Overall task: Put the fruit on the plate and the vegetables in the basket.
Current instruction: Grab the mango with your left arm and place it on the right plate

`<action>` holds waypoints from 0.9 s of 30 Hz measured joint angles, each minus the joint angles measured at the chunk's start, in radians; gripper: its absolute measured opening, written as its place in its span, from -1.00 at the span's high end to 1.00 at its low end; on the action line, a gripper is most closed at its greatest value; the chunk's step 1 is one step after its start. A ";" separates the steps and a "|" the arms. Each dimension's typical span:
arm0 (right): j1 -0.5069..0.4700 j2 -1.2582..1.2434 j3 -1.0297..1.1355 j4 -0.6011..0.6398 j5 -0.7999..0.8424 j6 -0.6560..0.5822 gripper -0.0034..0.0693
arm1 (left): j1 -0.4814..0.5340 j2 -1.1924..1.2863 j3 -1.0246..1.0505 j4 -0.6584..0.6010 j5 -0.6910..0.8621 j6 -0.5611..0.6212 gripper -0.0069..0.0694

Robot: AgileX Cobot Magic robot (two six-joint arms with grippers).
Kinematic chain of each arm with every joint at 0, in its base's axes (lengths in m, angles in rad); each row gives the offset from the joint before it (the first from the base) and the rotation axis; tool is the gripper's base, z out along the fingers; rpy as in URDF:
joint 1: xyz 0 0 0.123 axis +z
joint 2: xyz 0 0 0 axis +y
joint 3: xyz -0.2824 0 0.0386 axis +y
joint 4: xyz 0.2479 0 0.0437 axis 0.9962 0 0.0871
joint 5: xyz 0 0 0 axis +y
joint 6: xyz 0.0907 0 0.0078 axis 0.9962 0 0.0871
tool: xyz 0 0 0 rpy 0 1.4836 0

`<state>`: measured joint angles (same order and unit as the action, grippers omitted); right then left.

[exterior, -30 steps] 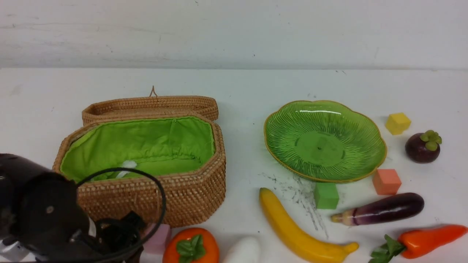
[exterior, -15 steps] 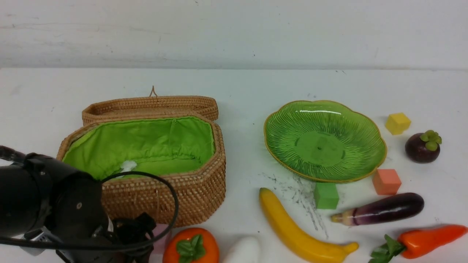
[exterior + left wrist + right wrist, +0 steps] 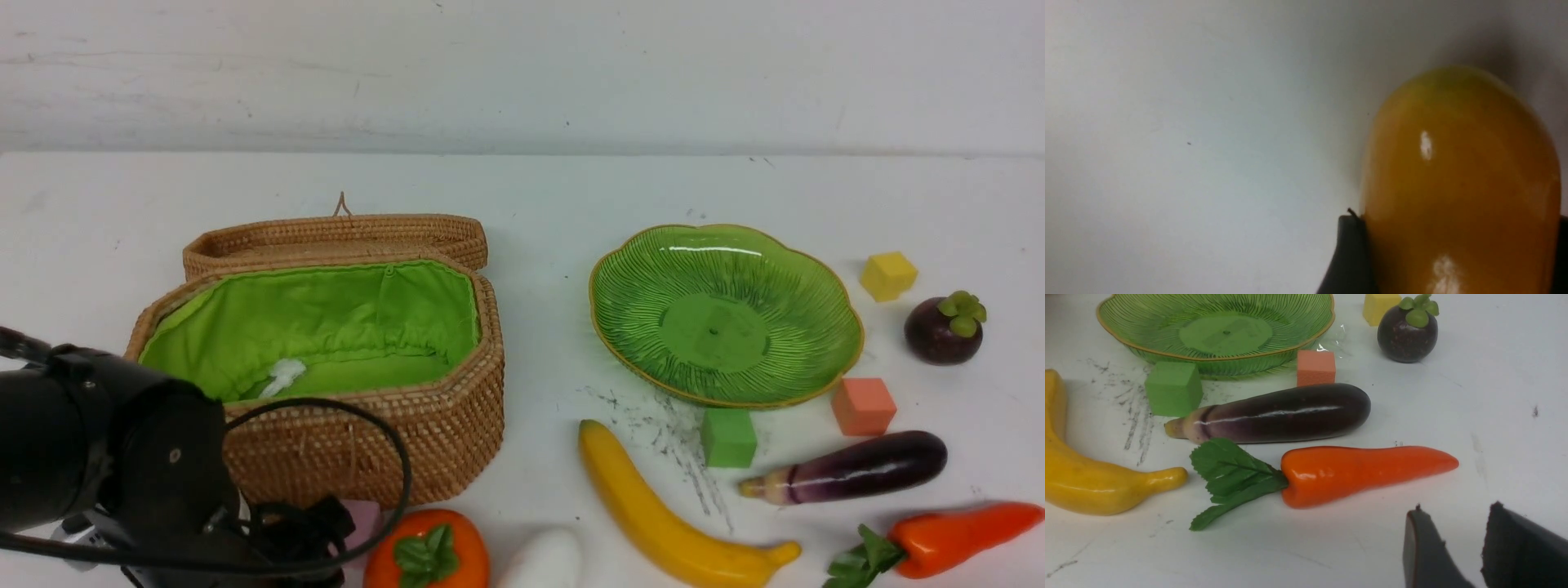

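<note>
Notably, a green cube sits between banana and plate.

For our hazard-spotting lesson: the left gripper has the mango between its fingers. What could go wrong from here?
The glossy mango juts far beyond the left gripper, so it may slip. Carried towards the plate, it would pass over the persimmon and banana, which the left arm might knock.

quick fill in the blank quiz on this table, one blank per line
1. The lid of the basket is ____.
2. The block nearest the eggplant's stem end is ____.
3. The left gripper is closed on the ____.
4. The cube nearest the mangosteen is ____.
Missing words: open; green; mango; yellow.
</note>
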<state>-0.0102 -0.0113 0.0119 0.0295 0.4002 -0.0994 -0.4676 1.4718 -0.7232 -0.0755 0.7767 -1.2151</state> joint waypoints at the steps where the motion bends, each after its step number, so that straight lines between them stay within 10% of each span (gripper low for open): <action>1: 0.000 0.000 0.000 0.000 0.000 0.000 0.23 | 0.000 -0.007 0.003 -0.005 0.004 0.007 -0.58; 27: 0.000 0.000 0.000 0.000 0.000 0.000 0.23 | 0.000 -0.216 0.009 -0.112 0.102 0.431 -0.58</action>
<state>-0.0102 -0.0113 0.0119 0.0295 0.4002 -0.0994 -0.4676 1.2558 -0.7137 -0.1879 0.8783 -0.7839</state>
